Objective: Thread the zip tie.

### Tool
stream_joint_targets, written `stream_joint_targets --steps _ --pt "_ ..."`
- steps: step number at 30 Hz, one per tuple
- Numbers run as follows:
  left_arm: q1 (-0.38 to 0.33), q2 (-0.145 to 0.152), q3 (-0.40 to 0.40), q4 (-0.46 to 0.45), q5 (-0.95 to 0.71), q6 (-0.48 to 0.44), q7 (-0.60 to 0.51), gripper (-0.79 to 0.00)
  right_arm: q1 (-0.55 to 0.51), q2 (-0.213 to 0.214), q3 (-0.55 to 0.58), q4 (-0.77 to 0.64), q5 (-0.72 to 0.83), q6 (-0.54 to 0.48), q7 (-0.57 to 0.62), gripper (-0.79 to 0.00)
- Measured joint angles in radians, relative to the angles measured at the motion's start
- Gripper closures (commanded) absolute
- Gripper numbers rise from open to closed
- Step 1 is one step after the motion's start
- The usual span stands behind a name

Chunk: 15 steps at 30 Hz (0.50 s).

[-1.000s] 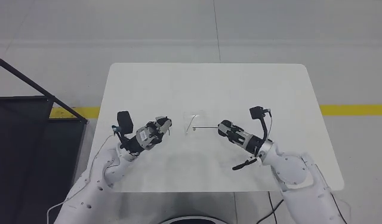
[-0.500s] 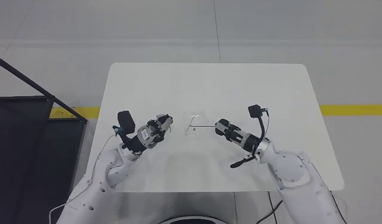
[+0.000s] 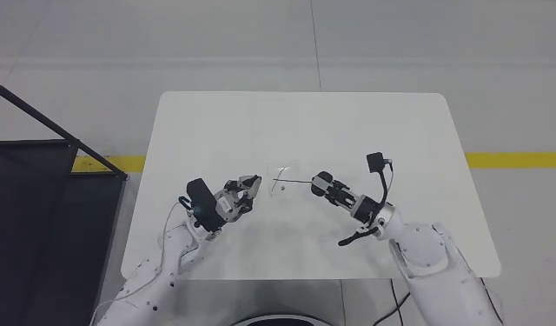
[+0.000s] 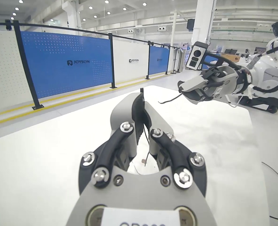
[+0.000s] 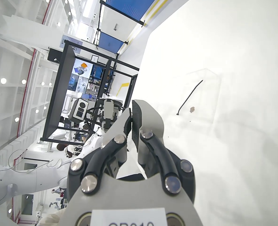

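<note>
My left gripper is shut just left of the table's middle. A thin black zip tie runs between its pads and sticks out past the left gripper's tips. Facing it from the right, my right gripper is shut on another thin black zip tie, whose free end points toward the left gripper. In the right wrist view the right gripper has its pads pressed together. A third zip tie lies loose on the table between the two grippers, apart from both, and also shows in the right wrist view.
The white table is bare apart from a clear plastic sheet under the loose zip tie and a small brown speck beside that tie's head. A black frame stands off the table's left side.
My left arm has moved right, bringing its gripper closer to the loose zip tie. The right gripper has edged slightly left. The loose zip tie has not moved.
</note>
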State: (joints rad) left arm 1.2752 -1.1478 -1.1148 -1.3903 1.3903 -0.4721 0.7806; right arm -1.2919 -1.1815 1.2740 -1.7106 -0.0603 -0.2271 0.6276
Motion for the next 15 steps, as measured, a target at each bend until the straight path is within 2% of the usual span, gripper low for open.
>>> stream_joint_targets --steps 15 --pt "-0.019 -0.023 0.056 0.038 0.103 0.160 0.051 0.000 -0.022 0.004 -0.002 -0.027 0.011 -0.028 -0.004 0.000"
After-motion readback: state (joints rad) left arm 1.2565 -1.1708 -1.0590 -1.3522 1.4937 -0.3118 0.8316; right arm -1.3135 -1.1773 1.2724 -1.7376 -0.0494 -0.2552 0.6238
